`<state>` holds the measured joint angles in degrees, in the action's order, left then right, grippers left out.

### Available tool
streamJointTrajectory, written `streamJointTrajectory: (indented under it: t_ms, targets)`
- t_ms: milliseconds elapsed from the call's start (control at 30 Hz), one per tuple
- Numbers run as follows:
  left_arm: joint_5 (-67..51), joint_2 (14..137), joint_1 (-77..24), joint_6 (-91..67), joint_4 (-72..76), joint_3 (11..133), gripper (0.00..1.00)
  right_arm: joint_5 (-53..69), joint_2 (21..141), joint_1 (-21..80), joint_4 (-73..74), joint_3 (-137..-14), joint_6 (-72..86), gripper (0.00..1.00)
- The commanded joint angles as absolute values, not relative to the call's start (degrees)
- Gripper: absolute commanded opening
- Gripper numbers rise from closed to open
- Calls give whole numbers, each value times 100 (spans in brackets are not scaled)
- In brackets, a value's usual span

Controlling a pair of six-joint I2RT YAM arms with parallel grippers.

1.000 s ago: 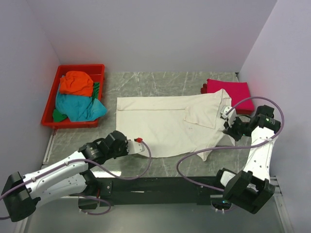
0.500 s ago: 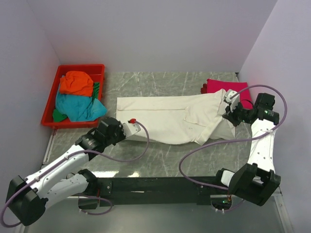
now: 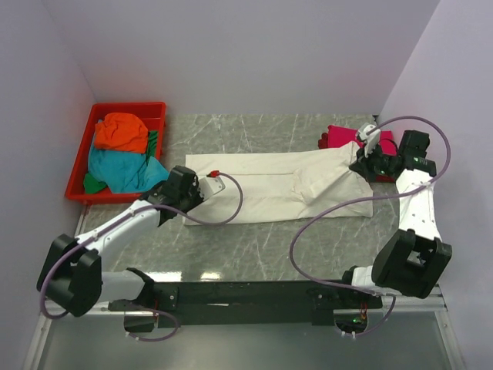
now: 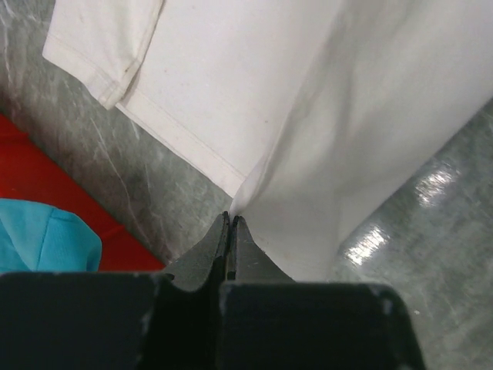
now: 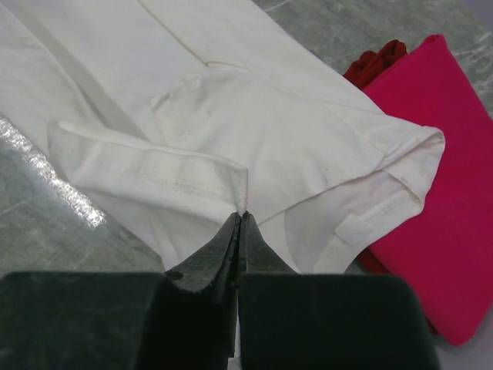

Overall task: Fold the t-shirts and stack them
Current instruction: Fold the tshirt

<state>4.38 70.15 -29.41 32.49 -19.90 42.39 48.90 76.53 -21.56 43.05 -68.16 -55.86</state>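
Top external view: you see the table (image 3: pixel 262 247), with both arms reaching to its far half, one at each end of the spread garment.
Cream-white t-shirt (image 3: pixel 262 193): it lies across the middle of the table, doubled lengthwise. Its near hem is carried toward the far edge, so the fold line forms along the near side.
Red tray (image 3: pixel 77 185): it stands at the far left and holds the orange t-shirt (image 3: pixel 122 131) and the teal t-shirt (image 3: pixel 123 171), both bunched. Treat these as waiting stock.
Magenta-pink t-shirt (image 3: pixel 343 137): it lies folded at the far right on a darker red t-shirt (image 5: pixel 377 60). Judge this to be the stack site. A sleeve of the cream-white t-shirt overlaps it.
Left gripper (image 4: pixel 231 223): its jaws are closed, pinching the cream-white t-shirt's edge at the left end, near the tray.
Right gripper (image 5: pixel 240 220): its jaws are closed on a hemmed edge at the right end, holding it above the lower layer.
Reason for paired grip: you keep the carried edge taut, so the layer should land without wrinkles.
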Motion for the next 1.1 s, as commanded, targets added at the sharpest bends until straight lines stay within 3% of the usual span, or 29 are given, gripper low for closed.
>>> streamJointTrajectory:
  t_ms: [0, 467, 1067]
  targets:
    - [413, 7363, -2795, 3436, -1749, 4719, 0, 4799, 7813, -2031, 3710, -7066, -5160, 0]
    - [483, 8735, -2479, 3603, -1846, 5519, 0, 4263, 8674, -1960, 3270, -7347, -4711, 0]
    - [580, 9343, -2347, 3683, -1854, 5906, 0, 3736, 9386, -1749, 3015, -7725, -4509, 0]
